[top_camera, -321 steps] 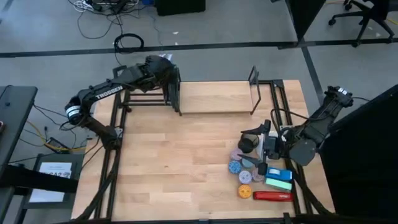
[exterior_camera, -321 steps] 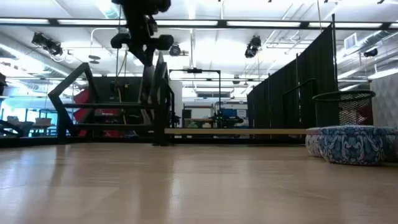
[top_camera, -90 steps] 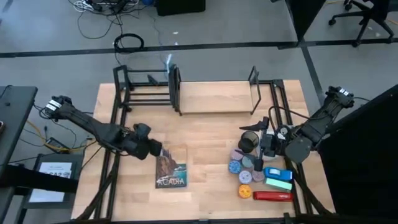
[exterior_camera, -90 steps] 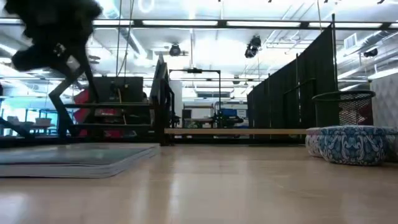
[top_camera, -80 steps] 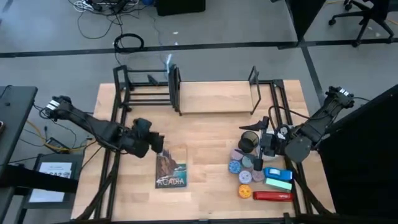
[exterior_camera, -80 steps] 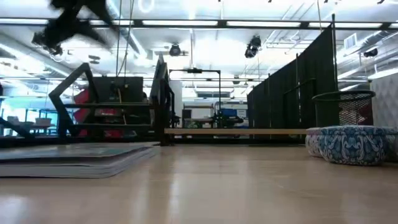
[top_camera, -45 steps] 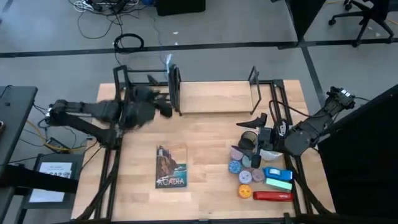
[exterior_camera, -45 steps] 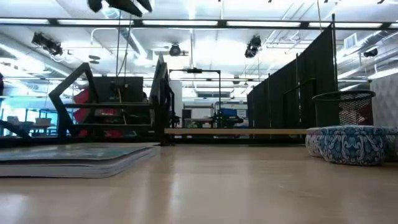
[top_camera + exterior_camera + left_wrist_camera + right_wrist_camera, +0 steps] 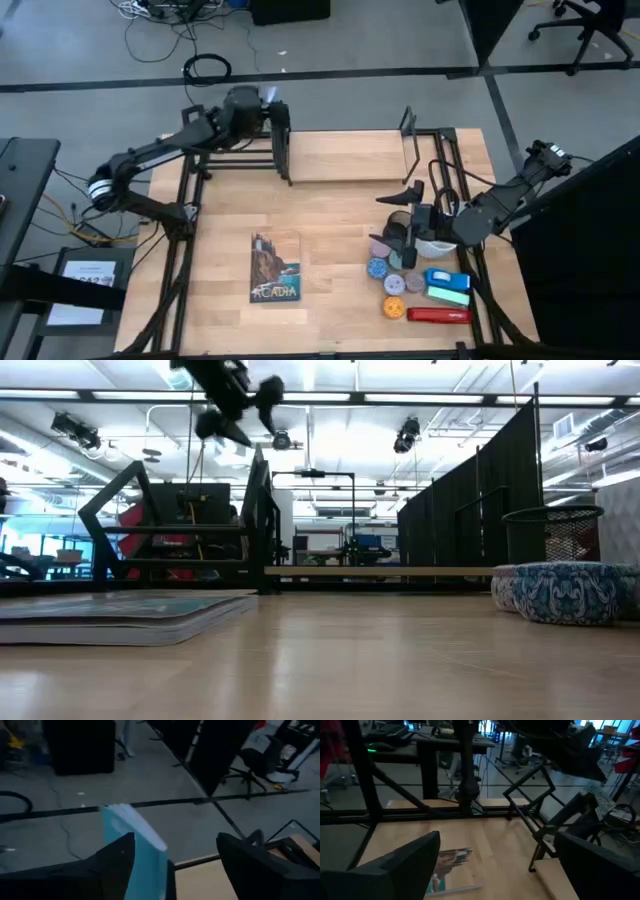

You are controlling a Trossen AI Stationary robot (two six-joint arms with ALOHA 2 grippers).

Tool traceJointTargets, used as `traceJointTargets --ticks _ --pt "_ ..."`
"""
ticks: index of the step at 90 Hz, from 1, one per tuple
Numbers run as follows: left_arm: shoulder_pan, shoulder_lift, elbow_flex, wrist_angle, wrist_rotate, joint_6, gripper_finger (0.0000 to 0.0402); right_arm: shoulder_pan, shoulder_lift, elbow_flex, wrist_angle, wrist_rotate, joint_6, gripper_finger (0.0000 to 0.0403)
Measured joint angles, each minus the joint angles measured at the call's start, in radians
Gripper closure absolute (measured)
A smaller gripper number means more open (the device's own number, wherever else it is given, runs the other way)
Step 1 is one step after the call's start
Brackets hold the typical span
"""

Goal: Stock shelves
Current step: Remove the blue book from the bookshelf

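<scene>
The shelves point(image 9: 235, 150) stand at the table's far edge, a black barred rack joined to a pale board point(image 9: 345, 155). A pale blue book point(image 9: 270, 97) stands upright in the rack against its bars. My left gripper point(image 9: 250, 105) hovers open over it, and in the left wrist view the book point(image 9: 137, 837) shows between the fingers, close to one finger point(image 9: 112, 865). A second book with a landscape cover point(image 9: 275, 267) lies flat on the table. My right gripper point(image 9: 400, 213) hangs open over the small items at the right. My left gripper comes down from above at the pale blue book's top edge point(image 9: 131, 817). The book stands beside one finger. I cannot tell whether that finger touches it.
Several round tins point(image 9: 390, 270), a black cylinder point(image 9: 398, 232), blue and green boxes point(image 9: 448, 285) and a red box point(image 9: 437, 315) crowd the right near corner. The table's middle between the flat book and the tins is bare wood.
My left gripper has left the flat book's side, risen, and swung toward the far edge until it is over the rack's book section. The flat book has stayed where it was. My right gripper has shifted a little toward the table's left and far side.
</scene>
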Motion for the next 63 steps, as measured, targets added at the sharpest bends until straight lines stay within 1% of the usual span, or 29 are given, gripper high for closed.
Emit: traceJointTargets --ticks 11,22,32,44,46,55,63 --pt "0.021 0.044 0.0 -0.004 0.0 -0.019 0.0179 0.0 0.0 0.0 -0.001 0.0 0.0 0.0041" --pt "0.03 0.058 0.0 0.004 -0.01 -0.02 0.0223 0.0 0.0 0.0 -0.016 0.0 0.0 0.0041" --pt "0.034 0.058 0.0 0.006 -0.022 -0.02 0.0281 0.0 0.0 0.0 -0.035 0.0 -0.001 0.0041" --pt "0.039 0.055 -0.001 0.007 -0.031 0.009 0.0374 0.0 0.0 0.0 -0.045 0.001 -0.001 0.0041" --pt "0.039 0.055 -0.001 0.008 -0.035 0.017 0.0383 0.0 0.0 0.0 -0.045 0.001 -0.001 0.0041" --pt "0.039 0.051 0.007 0.016 -0.059 0.042 0.0392 0.0 0.0 0.0 -0.046 0.001 -0.001 0.0041" --pt "0.031 0.047 0.054 0.023 -0.075 0.098 0.0397 0.0 0.0 0.0 -0.057 0.001 -0.002 0.0041"
